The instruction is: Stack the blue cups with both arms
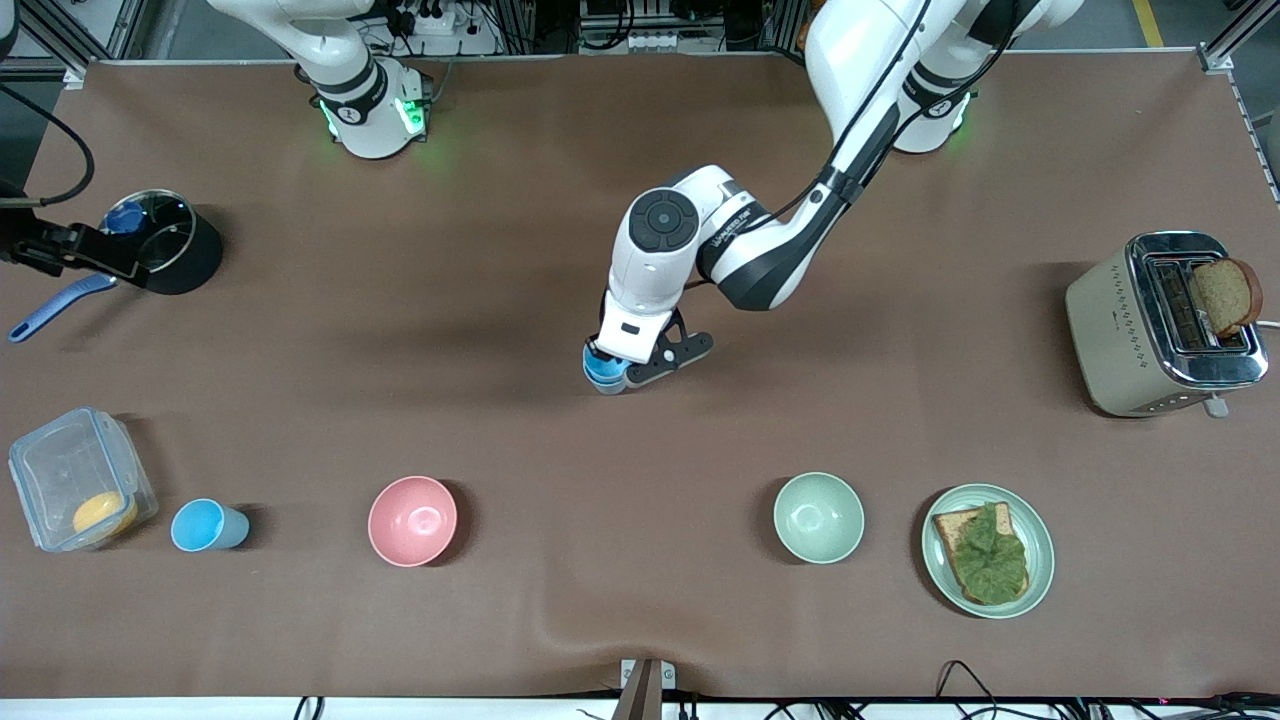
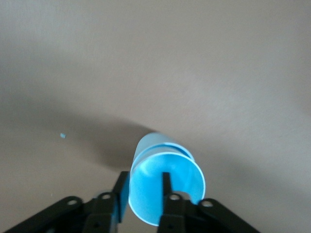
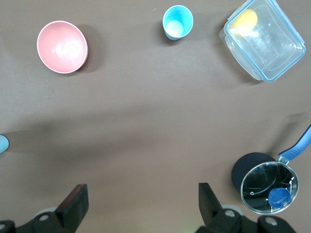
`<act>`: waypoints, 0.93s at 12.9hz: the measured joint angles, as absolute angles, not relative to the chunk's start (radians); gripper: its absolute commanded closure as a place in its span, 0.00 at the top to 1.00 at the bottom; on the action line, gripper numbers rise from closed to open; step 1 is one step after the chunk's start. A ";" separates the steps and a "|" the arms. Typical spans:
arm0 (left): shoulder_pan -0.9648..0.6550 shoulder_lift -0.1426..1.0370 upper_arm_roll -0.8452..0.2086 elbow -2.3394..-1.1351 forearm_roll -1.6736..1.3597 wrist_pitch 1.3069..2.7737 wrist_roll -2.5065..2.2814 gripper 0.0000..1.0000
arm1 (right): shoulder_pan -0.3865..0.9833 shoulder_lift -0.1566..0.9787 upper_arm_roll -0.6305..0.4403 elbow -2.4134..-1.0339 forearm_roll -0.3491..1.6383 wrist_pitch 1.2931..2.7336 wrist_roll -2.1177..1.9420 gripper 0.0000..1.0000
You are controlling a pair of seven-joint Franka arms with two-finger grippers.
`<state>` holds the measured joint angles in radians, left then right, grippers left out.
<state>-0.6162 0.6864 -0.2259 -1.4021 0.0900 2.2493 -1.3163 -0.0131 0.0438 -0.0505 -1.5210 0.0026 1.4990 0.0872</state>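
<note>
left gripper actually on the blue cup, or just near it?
Touching. The left wrist view shows the left gripper with one finger inside the blue cup and one outside, letting go of its wall. The front view agrees.

Two glossy white jointed arms, black joint sections, black cables along links. Green lights at both bases. Left arm (image 1: 740,240): round black disc cap, small printed lettering. Black skeletal fingers (image 2: 167,206), holes.

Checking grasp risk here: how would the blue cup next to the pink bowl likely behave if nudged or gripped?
The blue cup looks thin plastic and empty, so probably light. Tall and narrow, it may tip if pushed near its rim. Its smooth, tapered wall could slip in a claw.
</note>
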 measured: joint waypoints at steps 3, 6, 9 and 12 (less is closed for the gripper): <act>-0.518 0.563 -0.216 -1.381 0.134 2.170 -1.301 1.00 | -0.011 0.044 -0.048 -1.532 0.003 1.502 0.086 1.00; -0.372 0.387 -0.215 -1.377 0.220 1.933 -1.091 1.00 | -0.009 0.044 -0.046 -1.532 0.003 1.505 0.085 1.00; -0.215 0.261 -0.215 -1.383 0.222 1.790 -0.751 1.00 | -0.009 0.044 -0.046 -1.532 0.003 1.509 0.085 1.00; -0.089 0.215 -0.217 -1.396 0.221 1.714 -0.573 1.00 | -0.009 0.043 -0.046 -1.531 0.003 1.512 0.085 1.00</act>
